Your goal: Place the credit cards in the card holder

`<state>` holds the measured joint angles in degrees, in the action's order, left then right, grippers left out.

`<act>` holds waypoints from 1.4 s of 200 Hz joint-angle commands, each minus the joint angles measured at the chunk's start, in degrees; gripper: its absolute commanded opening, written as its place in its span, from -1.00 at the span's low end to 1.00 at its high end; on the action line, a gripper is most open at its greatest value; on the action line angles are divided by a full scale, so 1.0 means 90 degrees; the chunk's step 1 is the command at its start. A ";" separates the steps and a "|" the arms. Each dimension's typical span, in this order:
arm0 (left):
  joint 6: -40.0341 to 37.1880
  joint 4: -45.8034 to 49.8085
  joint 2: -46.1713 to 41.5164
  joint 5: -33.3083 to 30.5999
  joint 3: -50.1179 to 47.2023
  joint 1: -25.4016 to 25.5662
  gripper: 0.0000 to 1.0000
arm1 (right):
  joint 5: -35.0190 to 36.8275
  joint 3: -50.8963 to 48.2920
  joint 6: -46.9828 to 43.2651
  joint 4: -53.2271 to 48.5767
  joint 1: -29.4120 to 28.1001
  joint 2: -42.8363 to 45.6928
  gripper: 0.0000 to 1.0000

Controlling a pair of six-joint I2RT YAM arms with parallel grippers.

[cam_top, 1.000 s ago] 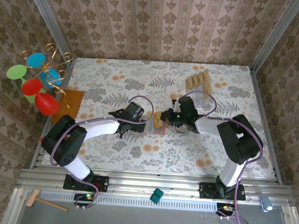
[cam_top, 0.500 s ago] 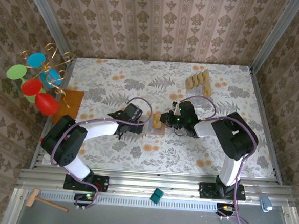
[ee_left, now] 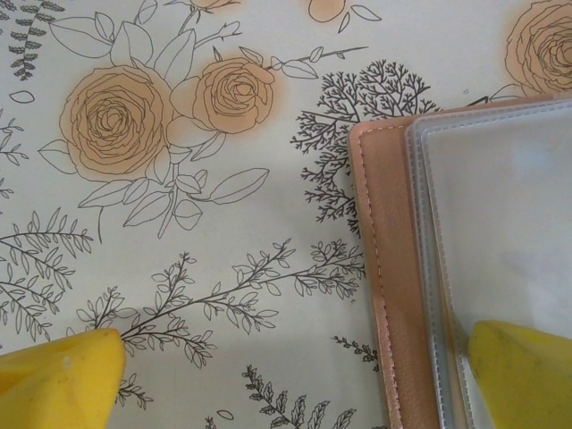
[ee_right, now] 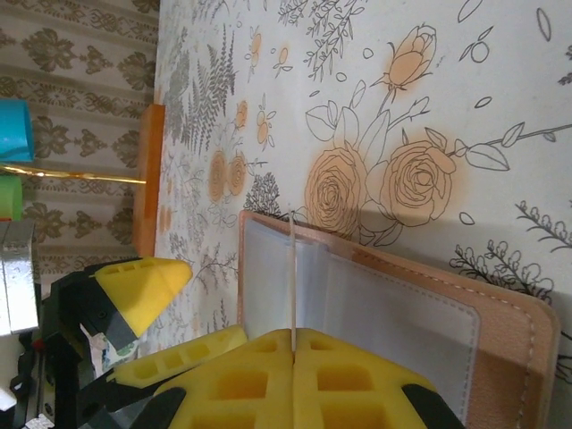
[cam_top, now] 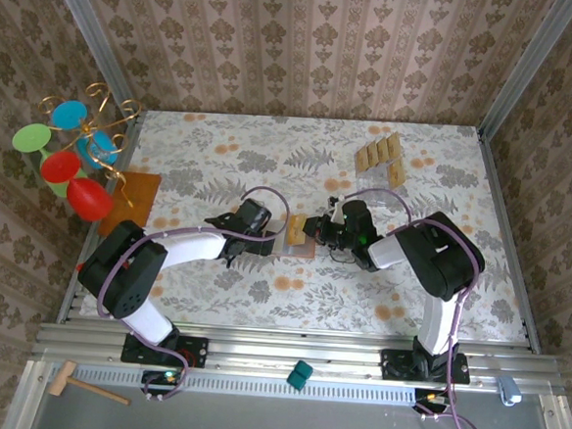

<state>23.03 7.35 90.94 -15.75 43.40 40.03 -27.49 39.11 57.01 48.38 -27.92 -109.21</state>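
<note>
Overhead, you see both arms meeting at mid-table over the open wallet (cam_top: pixel 303 243). Your left gripper (cam_top: pixel 270 239) sits at the wallet's left edge with its jaws spread wide and nothing between them. Your right gripper (cam_top: pixel 312 228) reaches in from the right, clenched on a single tan card (cam_top: pixel 296 226) that hangs over the wallet. The spare cards (cam_top: pixel 380 153) lie in a fanned row near the table's far edge, well apart from the wallet. An orange mat (cam_top: pixel 142 193) lies by the left edge.

From your left wrist, the left gripper (ee_left: pixel 293 380) shows two yellow fingertips (ee_left: pixel 58 380) straddling the wallet's (ee_left: pixel 386 268) stitched brown edge. One is over the flowered tablecloth (ee_left: pixel 179 223), the other over the clear pocket (ee_left: pixel 500 214).

From your right wrist, the right gripper (ee_right: pixel 293 344) pinches the card (ee_right: pixel 292 268) edge-on, upright above the wallet's (ee_right: pixel 393 308) grey lining. You cannot tell whether the card's tip has entered a pocket. A finger (ee_right: pixel 143 281) of the left gripper sits just beside the wallet.
</note>
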 commanded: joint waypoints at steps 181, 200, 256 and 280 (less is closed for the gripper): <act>0.0289 0.0208 -0.0243 -0.0176 -0.0369 -0.0031 1.00 | 0.0210 -0.0195 0.0612 0.1587 -0.0203 -0.0692 -1.00; 0.0292 0.0196 -0.0249 -0.0174 -0.0379 -0.0034 1.00 | 0.0222 -0.0215 0.0658 0.1682 -0.0209 -0.0755 -1.00; 0.0284 0.0194 -0.0270 -0.0174 -0.0408 -0.0029 1.00 | 0.0233 -0.0226 0.0765 0.1896 -0.0276 -0.0918 -1.00; 0.0290 0.0198 -0.0290 -0.0175 -0.0403 -0.0031 1.00 | 0.0231 -0.0273 0.0810 0.1994 -0.0305 -0.0977 -1.00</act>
<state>24.91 6.76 89.03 -16.40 41.10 40.03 -26.76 37.76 63.51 63.90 -30.06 -116.38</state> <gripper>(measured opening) 0.999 0.066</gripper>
